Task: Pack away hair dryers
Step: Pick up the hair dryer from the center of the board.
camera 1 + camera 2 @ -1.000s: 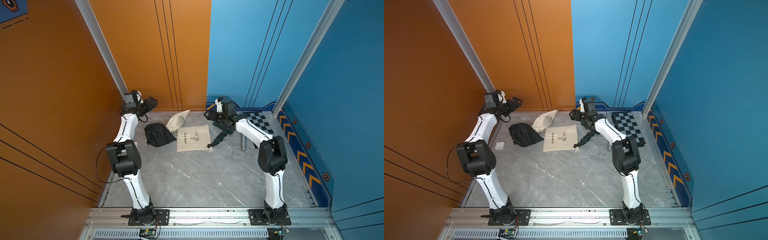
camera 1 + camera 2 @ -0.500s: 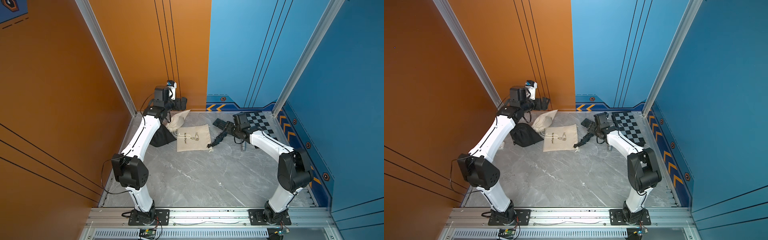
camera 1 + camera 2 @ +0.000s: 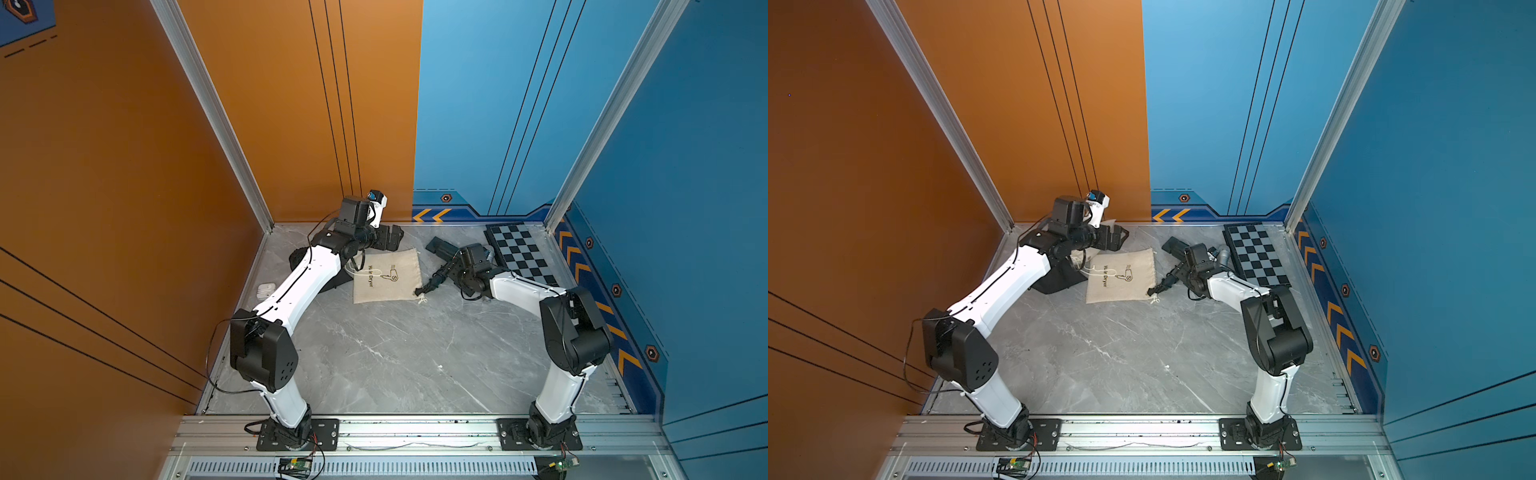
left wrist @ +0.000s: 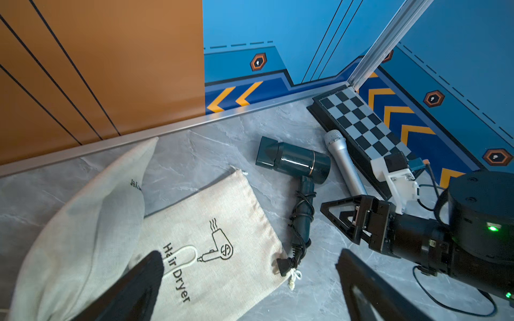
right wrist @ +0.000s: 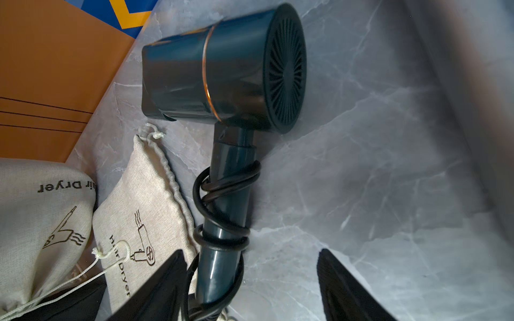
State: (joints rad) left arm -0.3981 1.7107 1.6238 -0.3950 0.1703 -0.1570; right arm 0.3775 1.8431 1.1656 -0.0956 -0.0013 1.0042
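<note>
The left arm is stretching across the grey marble-patterned counter [image 3: 395, 361] toward the orange back wall, and its left gripper [image 3: 394, 239] is hovering high above a flat beige cloth drawstring bag printed "Hair Dryer" [image 3: 386, 276], jaws standing apart. Just beside that bag, a small dark teal plastic hair dryer [image 3: 441, 249] is lying on its side, its cord-wrapped handle pointing back toward the bag's lower corner. The right gripper [image 3: 453, 272] is sitting low over that handle; its jaws are standing apart. A black-and-white chequered board [image 3: 521, 257] is lying along the blue wall, and a small white case [image 3: 264, 289] is resting by the orange one.
</note>
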